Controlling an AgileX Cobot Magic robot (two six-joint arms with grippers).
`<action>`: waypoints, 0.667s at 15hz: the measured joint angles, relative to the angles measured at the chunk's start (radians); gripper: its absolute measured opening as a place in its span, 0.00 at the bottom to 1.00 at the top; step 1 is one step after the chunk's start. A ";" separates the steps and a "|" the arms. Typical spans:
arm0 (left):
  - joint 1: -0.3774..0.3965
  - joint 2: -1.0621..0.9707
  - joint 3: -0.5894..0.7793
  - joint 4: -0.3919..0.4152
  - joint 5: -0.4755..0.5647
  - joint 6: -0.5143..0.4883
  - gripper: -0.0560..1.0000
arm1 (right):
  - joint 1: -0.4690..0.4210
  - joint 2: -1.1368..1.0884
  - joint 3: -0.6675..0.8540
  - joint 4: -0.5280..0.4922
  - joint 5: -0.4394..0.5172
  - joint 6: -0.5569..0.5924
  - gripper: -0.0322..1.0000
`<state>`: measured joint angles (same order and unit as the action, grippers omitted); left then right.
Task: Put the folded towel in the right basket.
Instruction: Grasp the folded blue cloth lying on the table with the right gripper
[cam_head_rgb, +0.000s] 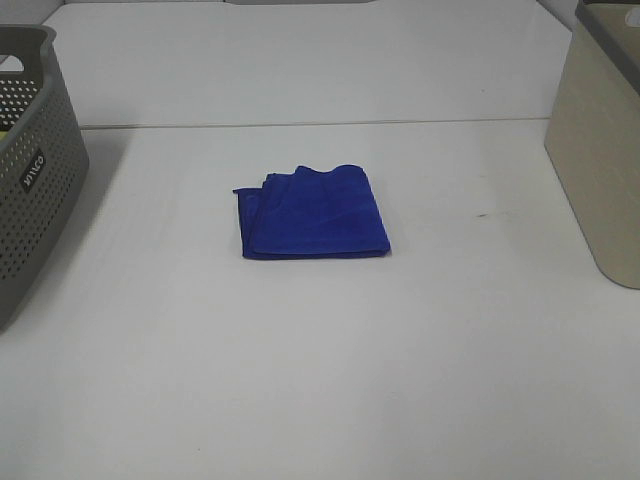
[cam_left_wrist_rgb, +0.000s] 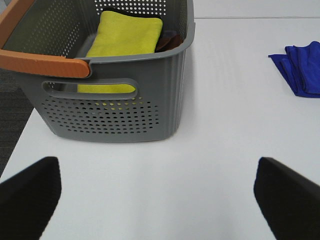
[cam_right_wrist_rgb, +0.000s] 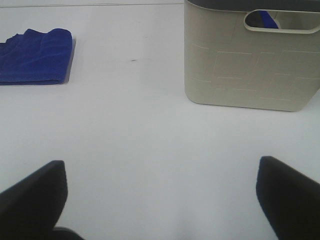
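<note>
Your blue towel (cam_head_rgb: 312, 213): folded square, flat on table (cam_head_rgb: 300, 390) centre, 1 edge rumpled. Your right basket (cam_head_rgb: 598, 150): beige, upright, far right, well apart from towel.

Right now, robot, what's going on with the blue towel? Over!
Left gripper open, empty. Right gripper open, empty. Blue towel folded on table, untouched. Nothing between it and right basket.
</note>
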<state>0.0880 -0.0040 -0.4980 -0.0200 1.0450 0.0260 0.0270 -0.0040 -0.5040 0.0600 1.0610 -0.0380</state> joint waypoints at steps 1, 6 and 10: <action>0.000 0.000 0.000 -0.008 0.000 0.000 0.97 | 0.000 0.000 0.000 -0.001 0.000 0.000 0.98; 0.000 0.000 0.000 -0.044 0.000 0.000 0.97 | 0.000 0.000 0.000 -0.002 0.000 0.000 0.98; 0.000 0.000 0.000 -0.046 0.000 0.000 0.97 | 0.000 0.000 0.000 -0.002 0.000 0.000 0.98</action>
<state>0.0880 -0.0040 -0.4980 -0.0660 1.0450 0.0260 0.0270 -0.0040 -0.5040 0.0580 1.0610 -0.0380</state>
